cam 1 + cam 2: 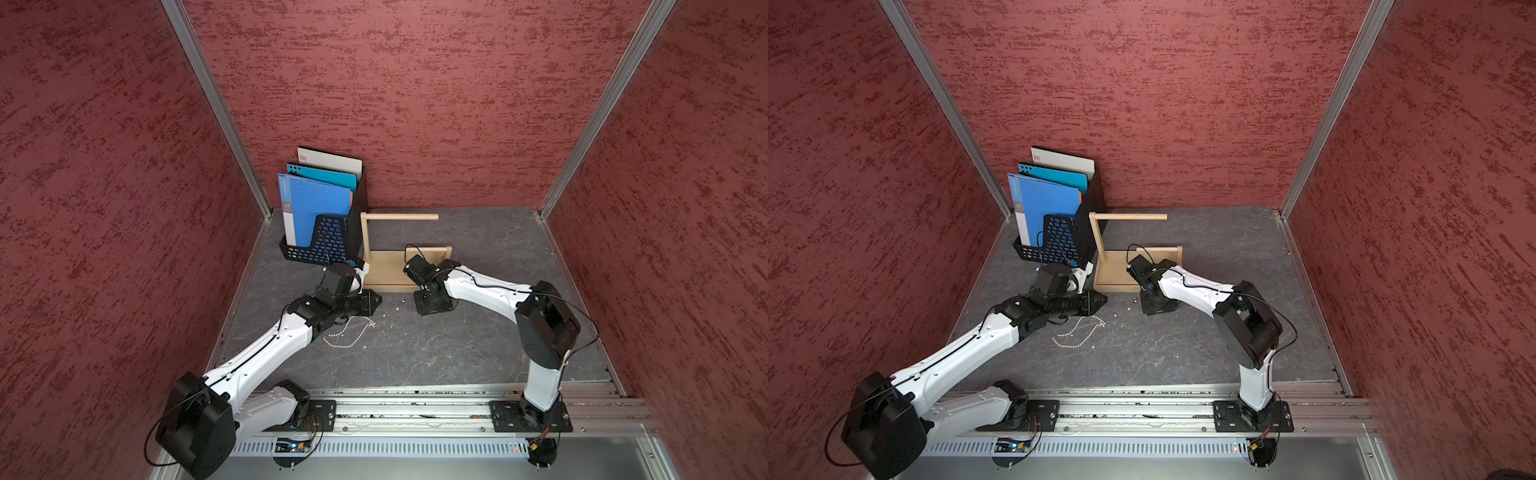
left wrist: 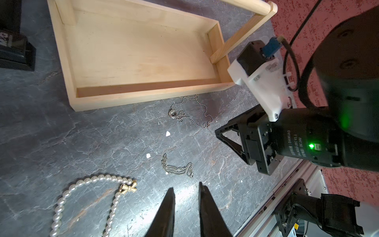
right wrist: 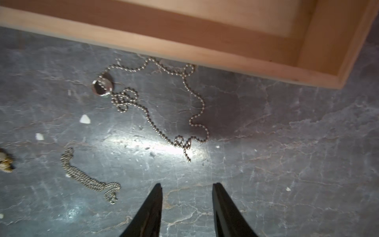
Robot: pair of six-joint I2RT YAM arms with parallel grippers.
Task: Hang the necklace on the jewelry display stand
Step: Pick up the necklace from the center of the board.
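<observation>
Seems only at start: nothing on crossbar (image 1: 401, 216) of jewelry display stand (image 1: 365, 245), ball-chain necklace (image 3: 102, 87), pearl necklace (image 2: 128, 187) & thin chain (image 2: 177, 169) flat on table (image 1: 457, 345) near its tray (image 2: 143, 96), left gripper (image 2: 186, 186) & right gripper (image 3: 187, 184) w/ jaws apart, holding nothing, so pick-up + hanging left to do.

From my remote console: the jewelry display stand (image 2: 143, 51) shows pale, smooth, matt wood, and the table (image 2: 51, 133) looks like dark veined stone with a dull sheen. The ball-chain necklace (image 3: 123, 98) glints like polished metal, the pearl necklace (image 2: 59, 205) is glossy, and the walls (image 1: 415, 83) are rough red.
</observation>
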